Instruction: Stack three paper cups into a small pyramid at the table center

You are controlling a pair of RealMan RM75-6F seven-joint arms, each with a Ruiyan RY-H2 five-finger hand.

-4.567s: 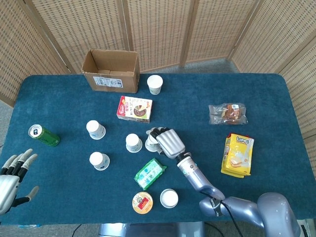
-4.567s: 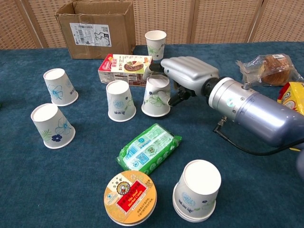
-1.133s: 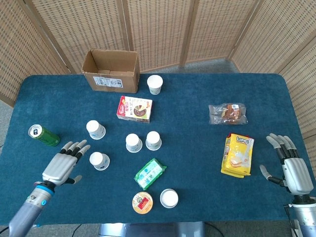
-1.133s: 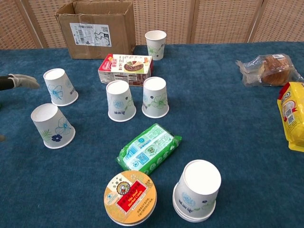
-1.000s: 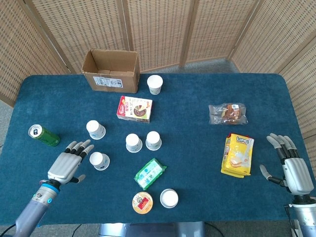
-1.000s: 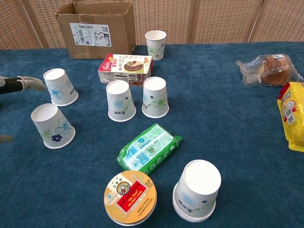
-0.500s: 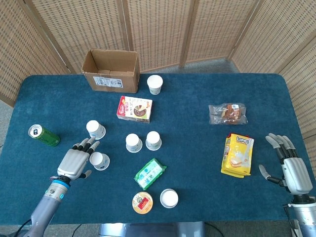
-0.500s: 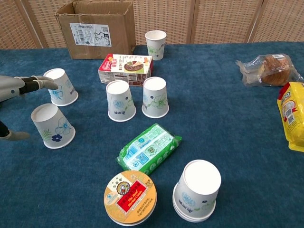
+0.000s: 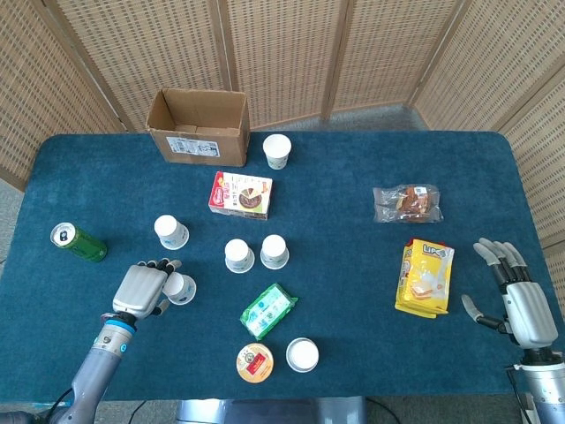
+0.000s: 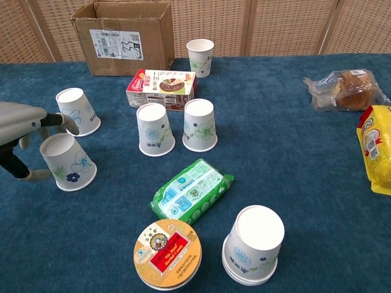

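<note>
Both arms are slim silver-grey tubes; the left hand (image 9: pixel 146 288) has a smooth grey metallic back, dark finger segments with pale tips and a blue wrist ring, and the right hand (image 9: pixel 519 299) looks alike

Looked like staged lab or demo room: blue-carpeted table (image 9: pixel 353 159) beyond left hand (image 9: pixel 141 287), woven rattan screens (image 9: pixel 282 53) behind it, grey floor (image 9: pixel 388 117) at screens' foot.

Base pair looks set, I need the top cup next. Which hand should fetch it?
Left. The left hand is already around an upside-down cup near the two centre cups; the right hand is open by the right edge.
</note>
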